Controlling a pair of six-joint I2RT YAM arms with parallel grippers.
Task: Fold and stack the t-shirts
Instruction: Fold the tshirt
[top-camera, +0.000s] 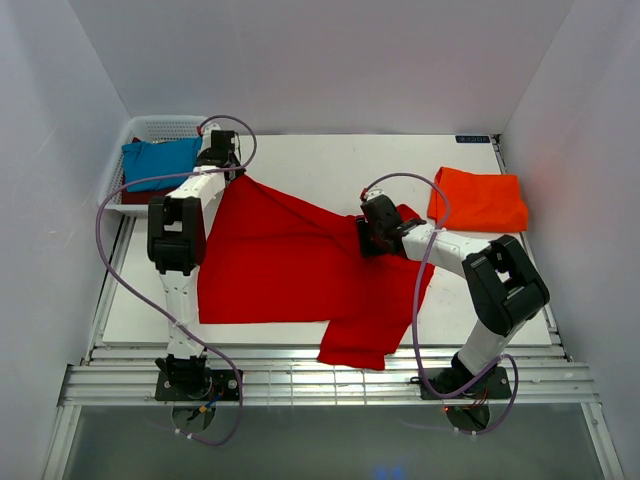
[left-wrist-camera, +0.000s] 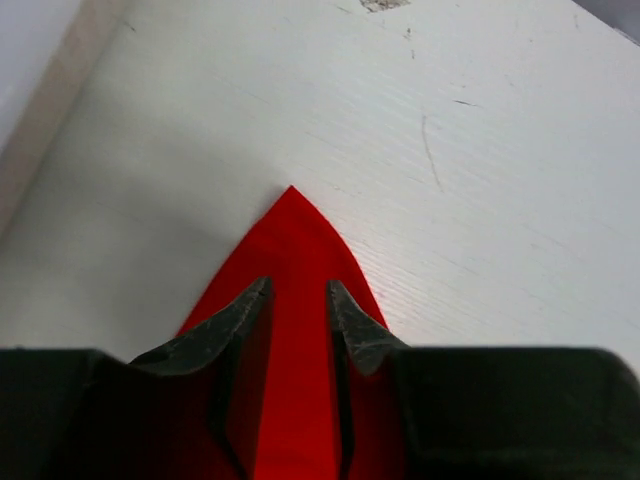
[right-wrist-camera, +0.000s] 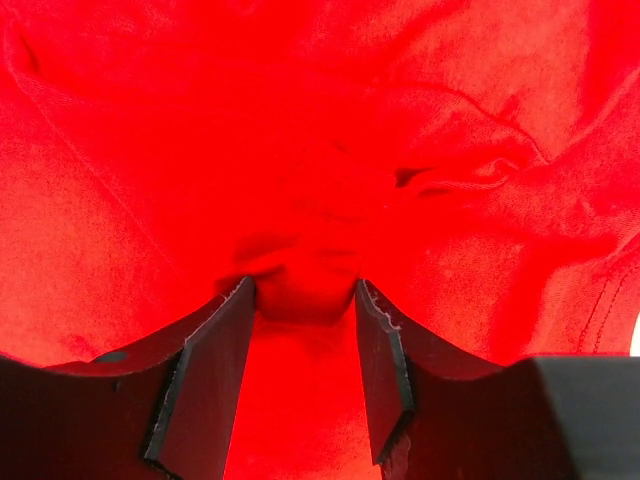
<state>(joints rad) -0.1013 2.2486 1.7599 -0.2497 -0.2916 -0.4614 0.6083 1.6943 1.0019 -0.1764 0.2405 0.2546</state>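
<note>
We have open grippers at two points of the red t-shirt (top-camera: 290, 265), apparently for folding. The left gripper (left-wrist-camera: 298, 290) is opening over a pointed corner at the upper left of the top view, jaws narrow with cloth between them. The right gripper (right-wrist-camera: 305, 290) stands part open around a bunched fold near centre frame. The shirt lies spread across the table (top-camera: 330, 160), wrinkled, one part overhanging the lower edge. The folded orange t-shirt (top-camera: 480, 200) sits at upper right, probably the stack location.
</note>
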